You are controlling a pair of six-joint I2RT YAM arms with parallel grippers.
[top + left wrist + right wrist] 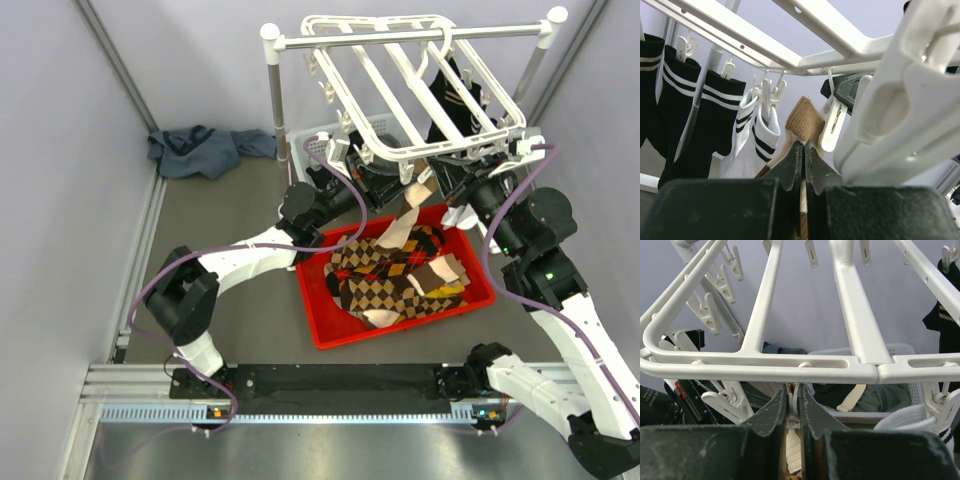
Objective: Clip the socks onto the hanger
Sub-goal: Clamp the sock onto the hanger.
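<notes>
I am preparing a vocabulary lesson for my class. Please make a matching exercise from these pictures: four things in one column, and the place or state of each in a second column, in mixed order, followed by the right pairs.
Things
1. argyle socks
2. blue-grey cloth
3. black striped socks
4. left hand

Place or state
A. shut on a tan sock cuff
B. heaped in the red tray
C. clipped to the white hanger
D. lying on the table, far left corner

Pairs: 1-B, 2-D, 3-C, 4-A
</notes>
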